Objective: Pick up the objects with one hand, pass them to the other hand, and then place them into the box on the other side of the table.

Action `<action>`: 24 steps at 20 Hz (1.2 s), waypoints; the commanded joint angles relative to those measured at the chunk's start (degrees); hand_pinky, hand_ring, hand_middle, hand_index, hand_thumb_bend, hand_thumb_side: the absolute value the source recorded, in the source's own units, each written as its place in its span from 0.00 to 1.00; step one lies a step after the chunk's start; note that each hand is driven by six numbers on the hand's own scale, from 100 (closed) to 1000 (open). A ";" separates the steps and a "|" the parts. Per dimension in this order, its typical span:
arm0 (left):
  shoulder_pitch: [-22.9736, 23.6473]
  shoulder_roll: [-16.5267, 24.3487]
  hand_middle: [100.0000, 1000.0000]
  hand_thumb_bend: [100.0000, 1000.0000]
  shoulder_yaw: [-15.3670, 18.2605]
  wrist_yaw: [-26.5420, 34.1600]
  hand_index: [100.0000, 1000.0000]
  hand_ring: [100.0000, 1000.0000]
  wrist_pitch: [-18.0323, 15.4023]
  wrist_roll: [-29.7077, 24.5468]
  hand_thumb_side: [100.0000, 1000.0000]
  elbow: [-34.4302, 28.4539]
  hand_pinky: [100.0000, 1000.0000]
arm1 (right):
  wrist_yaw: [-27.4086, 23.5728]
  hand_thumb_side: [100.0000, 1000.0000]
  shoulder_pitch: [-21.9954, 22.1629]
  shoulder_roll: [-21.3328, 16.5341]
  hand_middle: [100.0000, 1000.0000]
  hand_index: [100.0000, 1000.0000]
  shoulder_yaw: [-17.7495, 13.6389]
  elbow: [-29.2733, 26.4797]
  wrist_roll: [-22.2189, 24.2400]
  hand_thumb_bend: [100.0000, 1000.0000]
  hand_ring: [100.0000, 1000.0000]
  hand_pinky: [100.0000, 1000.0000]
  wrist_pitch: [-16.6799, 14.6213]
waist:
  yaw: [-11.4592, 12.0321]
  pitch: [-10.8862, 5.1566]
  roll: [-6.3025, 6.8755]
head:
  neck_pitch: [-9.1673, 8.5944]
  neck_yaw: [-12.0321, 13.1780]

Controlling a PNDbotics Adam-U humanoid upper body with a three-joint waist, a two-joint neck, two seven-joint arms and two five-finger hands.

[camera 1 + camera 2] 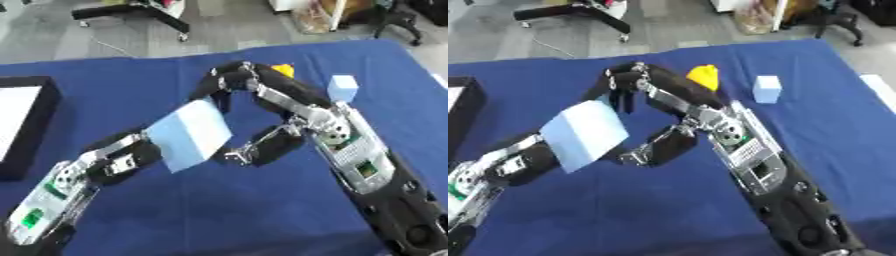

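Observation:
A large light blue block [188, 132] hangs tilted above the blue table, and my left hand [131, 157] is shut on its lower left side, with its fingers mostly hidden behind the block. My right hand [271, 97] is spread around the block's right edge. Its fingers [623, 92] arch down by the top corner and its thumb [654, 147] lies by the lower edge, with a narrow gap to the block in the right eye view. The black box [31, 135] with a white inside stands at the table's left edge.
A small light blue cube [343, 87] and a yellow thing [703, 76] sit on the blue cloth behind my right arm. Beyond the far table edge there is grey floor with chair legs.

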 commanded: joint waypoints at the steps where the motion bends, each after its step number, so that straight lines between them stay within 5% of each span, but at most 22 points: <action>1: -1.09 0.87 0.94 0.47 0.03 0.52 0.90 1.00 0.02 -0.53 0.73 -0.49 0.85 | -0.56 0.00 -0.75 -0.66 0.35 0.28 -0.42 -1.31 0.38 0.20 0.26 0.10 0.05 | 0.08 -0.98 0.03 | -0.13 -0.13; 4: -1.54 0.58 0.94 0.47 -0.39 0.65 0.90 1.00 0.17 -0.84 0.73 -0.48 0.85 | -0.97 0.00 -0.75 -0.66 0.35 0.28 -0.37 -1.32 0.51 0.21 0.20 0.01 0.13 | 0.11 -1.00 -0.03 | -0.13 -0.14; 24: -4.88 -1.18 0.91 0.47 -2.81 3.80 0.89 1.00 1.76 0.60 0.67 -1.00 0.92 | -1.56 0.00 -0.51 -0.64 0.35 0.27 0.15 -0.96 0.97 0.23 0.19 0.00 0.49 | 0.11 -0.95 -0.17 | -0.13 -0.31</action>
